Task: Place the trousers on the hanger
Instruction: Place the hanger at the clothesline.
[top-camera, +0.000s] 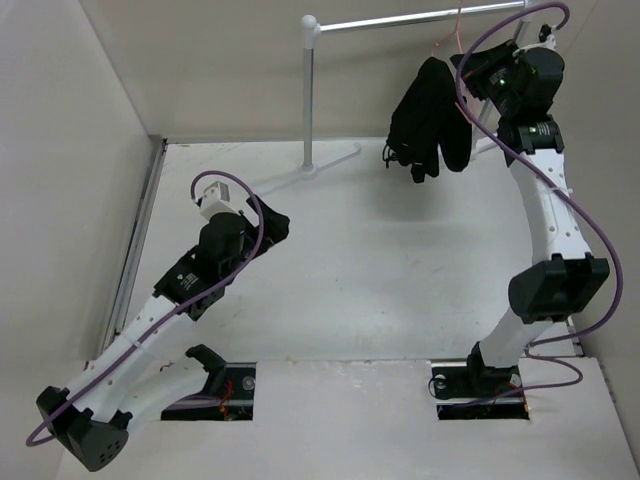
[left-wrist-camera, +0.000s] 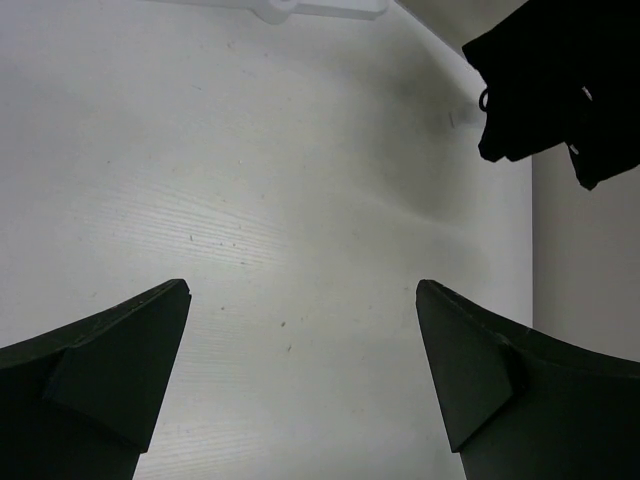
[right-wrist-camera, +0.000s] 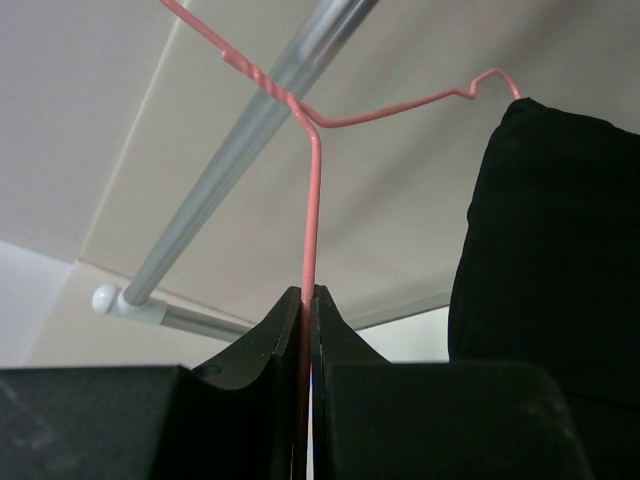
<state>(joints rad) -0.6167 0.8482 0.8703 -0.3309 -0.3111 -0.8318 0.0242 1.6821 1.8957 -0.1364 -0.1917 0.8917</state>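
The black trousers (top-camera: 428, 112) are hanging draped over the pink hanger (right-wrist-camera: 314, 190) at the rail (top-camera: 400, 19). The right fingers (right-wrist-camera: 265, 350) are pinching the hanger's wire, while the left fingers (left-wrist-camera: 100, 370) are hovering spread wide above the counter (top-camera: 380, 280).

I count one garment rail (top-camera: 310, 100), with one pink wire hanger (right-wrist-camera: 312, 200) up against it and one pair of black trousers (top-camera: 428, 118) just below it. There are two robot arms: the left arm (top-camera: 180, 290) in front of the rail's post and the right arm (top-camera: 545, 210) beside its other end.
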